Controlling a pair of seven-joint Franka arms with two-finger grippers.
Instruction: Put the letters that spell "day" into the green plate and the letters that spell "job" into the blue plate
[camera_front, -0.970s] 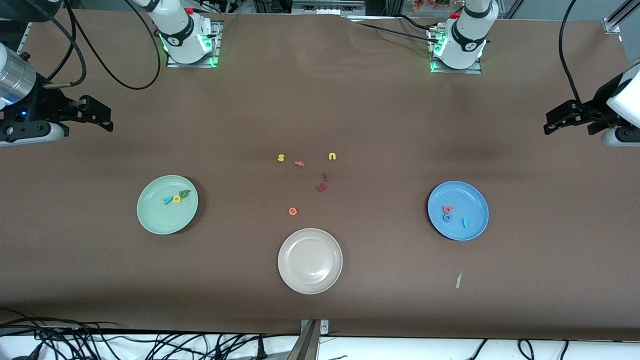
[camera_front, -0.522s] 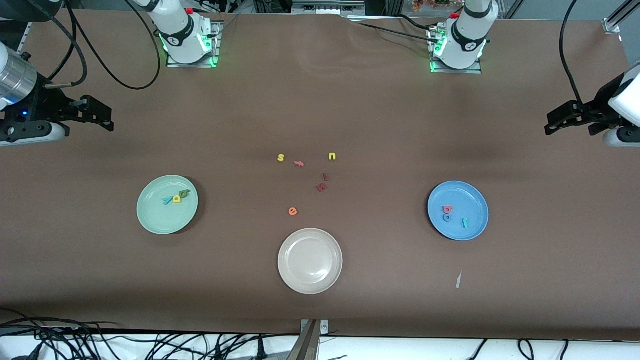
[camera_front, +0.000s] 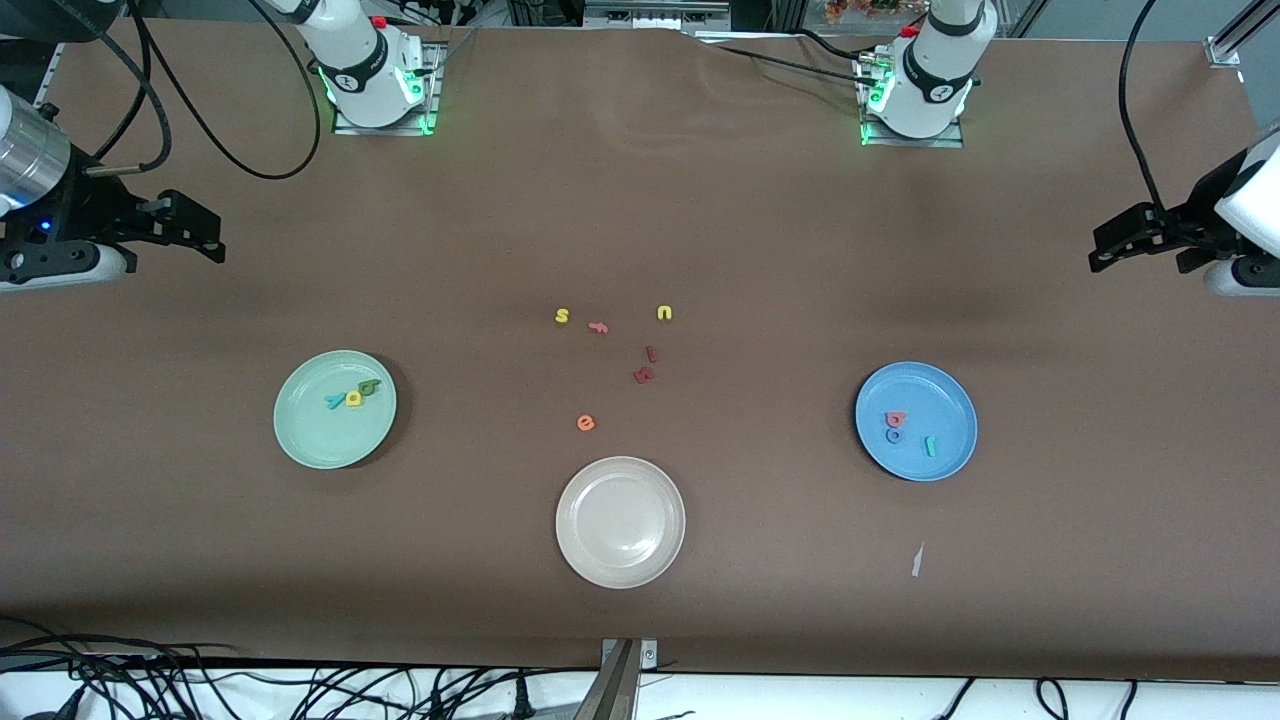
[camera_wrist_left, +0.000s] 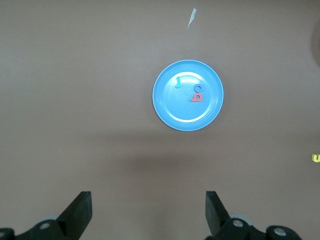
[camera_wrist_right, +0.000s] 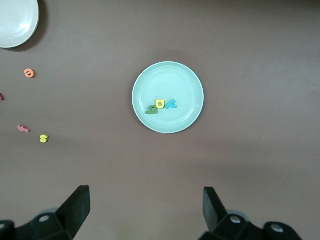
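The green plate (camera_front: 310, 440) lies toward the right arm's end of the table. In it sit the olive d (camera_front: 370, 387), the yellow a (camera_front: 353, 398) and the teal y (camera_front: 334, 402), touching in a row. The blue plate (camera_front: 945, 395) lies toward the left arm's end and holds the salmon b (camera_front: 895, 419), the blue o (camera_front: 894, 435) and the teal j (camera_front: 930, 446). My right gripper (camera_front: 205, 235) hangs open and empty high above the table's end, looking down on the green plate (camera_wrist_right: 170, 75). My left gripper (camera_front: 1105, 245) waits open and empty at the other end, over bare table beside the blue plate (camera_wrist_left: 172, 112).
A beige plate (camera_front: 575, 490) sits nearest the front camera at mid-table. Farther from the camera lie loose letters: yellow s (camera_front: 562, 316), salmon f (camera_front: 598, 327), yellow u (camera_front: 664, 313), two dark red letters (camera_front: 644, 375), orange e (camera_front: 586, 423). A white scrap (camera_front: 917, 560) lies near the blue plate.
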